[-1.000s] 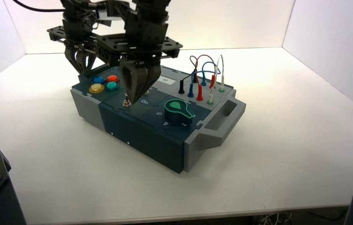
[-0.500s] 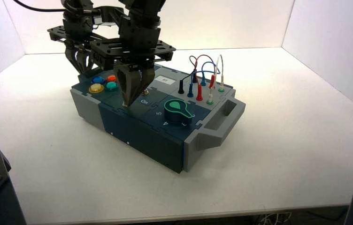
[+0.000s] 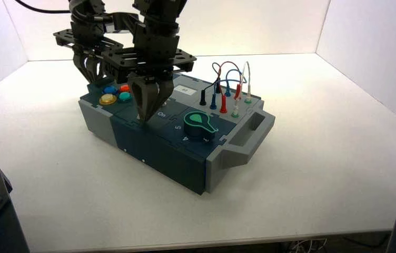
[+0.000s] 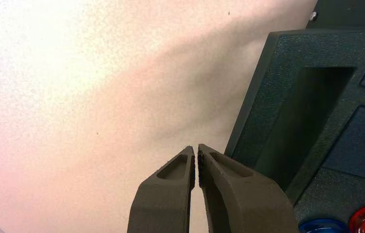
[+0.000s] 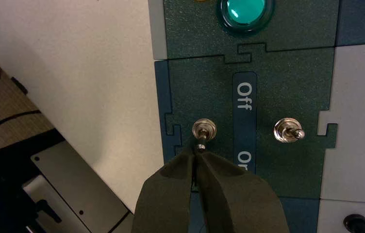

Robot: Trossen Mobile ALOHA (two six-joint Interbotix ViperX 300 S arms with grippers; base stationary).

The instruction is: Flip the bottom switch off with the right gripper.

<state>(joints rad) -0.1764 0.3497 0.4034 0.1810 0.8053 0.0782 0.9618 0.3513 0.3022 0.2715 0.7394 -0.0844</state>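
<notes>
From my station, reading left to right along the grey and dark-blue box point(image 3: 156, 153), my left gripper point(image 3: 91, 79) waits beside the box's far-left end, its fingers slightly apart with nothing between them. Next come the four round coloured buttons, near the box's left end, the teal one point(image 3: 125, 97) among them.

The bottom switch, a small silver metal toggle on a round base point(image 5: 204, 130), sits near the box's front edge, and its lever leans toward the "On" lettering. My right gripper point(image 5: 195, 151) is there too, fingers together, tips right at the lever's end on the "On" side. I can't tell whether they touch it. Over the last second it has shifted left and settled at the switch, so I judge the approach done and the flip itself still to come.

The matching silver toggle point(image 5: 288, 130) lies farther in from the box's front edge, and I want to leave it alone. What I need now is a push toward "Off", the teal button's side; too high and the tips could skim over the lever.
</notes>
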